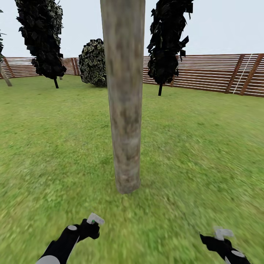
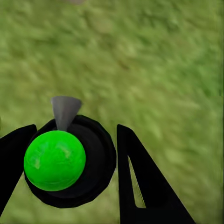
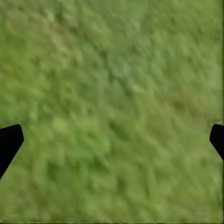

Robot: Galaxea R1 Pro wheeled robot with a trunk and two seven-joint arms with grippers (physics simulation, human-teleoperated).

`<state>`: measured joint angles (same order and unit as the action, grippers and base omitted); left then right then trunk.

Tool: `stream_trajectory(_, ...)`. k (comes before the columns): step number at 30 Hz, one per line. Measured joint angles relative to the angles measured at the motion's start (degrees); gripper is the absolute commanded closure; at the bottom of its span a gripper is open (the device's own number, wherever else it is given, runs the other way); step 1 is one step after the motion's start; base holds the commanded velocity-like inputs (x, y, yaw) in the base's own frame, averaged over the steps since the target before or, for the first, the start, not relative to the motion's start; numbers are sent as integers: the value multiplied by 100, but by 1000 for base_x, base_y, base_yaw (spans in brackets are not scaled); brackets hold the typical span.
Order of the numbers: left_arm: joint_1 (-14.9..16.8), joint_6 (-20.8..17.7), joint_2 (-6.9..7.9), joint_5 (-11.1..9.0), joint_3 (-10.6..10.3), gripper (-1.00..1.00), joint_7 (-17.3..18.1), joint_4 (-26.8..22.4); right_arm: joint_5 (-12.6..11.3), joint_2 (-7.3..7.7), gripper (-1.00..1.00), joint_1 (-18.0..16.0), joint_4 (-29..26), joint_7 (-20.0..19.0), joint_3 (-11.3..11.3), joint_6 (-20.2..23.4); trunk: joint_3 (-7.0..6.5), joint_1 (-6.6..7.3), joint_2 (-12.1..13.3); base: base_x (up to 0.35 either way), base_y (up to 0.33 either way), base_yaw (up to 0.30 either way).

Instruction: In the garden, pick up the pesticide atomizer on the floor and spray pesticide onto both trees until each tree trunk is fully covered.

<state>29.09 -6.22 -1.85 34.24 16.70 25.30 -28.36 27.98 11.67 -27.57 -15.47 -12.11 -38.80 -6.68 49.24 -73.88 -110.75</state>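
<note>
While the head camera looks down over both arms, the scene breaks down like this.

Tree trunk: one thick, straight, bare trunk, mottled grey-brown with a rough look, stands upright in the middle of the lawn, just beyond the two arms.

Dark trees: two tall, narrow trees with blocky black-green foliage on thin black stems, one far left and one just right of the trunk.

Bush: one rounded, leafy shrub sits far back, just left of the trunk.

Fence: one brown slatted wooden fence runs across the far edge of the garden.

Floor: blurry green grass covers the ground everywhere.

Left tool: one, black with a pale tip, near left. In the left wrist view its two dark fingers sit on either side of the pesticide atomizer, pinching it.

Pesticide atomizer: one, held in the left tool above the grass; a round black body with a glossy bright green ball on it and a small grey cone-shaped nozzle.

Right tool: one, near right, black with a pale grey tip. In the right wrist view its two dark fingertips stand spread wide apart, with grass between them.
</note>
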Motion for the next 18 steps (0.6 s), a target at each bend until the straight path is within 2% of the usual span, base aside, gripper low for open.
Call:
stream_trajectory(2,0,-21,28,-278,-5,100,-202,6,11,-16,-100,187,12,-17,-62,-376,0,0,0,0,0,0)
stream_trajectory(5,-3,-37,40,-465,-6,100,-446,13,25,-30,-100,281,156,-34,-84,-748,0,0,0,0,0,0)
stream_trajectory(6,-3,-43,20,-554,-1,100,-675,14,34,-26,-100,298,397,-36,-85,-829,0,0,0,0,0,0)
stream_trajectory(11,-1,-42,-17,-755,-3,100,-1109,104,28,-32,-100,309,584,-33,-89,-891,0,0,0,0,0,0)
stream_trajectory(13,-1,-12,-28,-792,-14,100,-1155,277,-4,-47,-100,313,602,-18,-92,-989,0,0,0,0,0,0)
stream_trajectory(18,0,-89,-8,-801,2,100,-1142,261,-8,-49,-100,314,611,-21,-92,-1021,0,0,0,0,0,0)
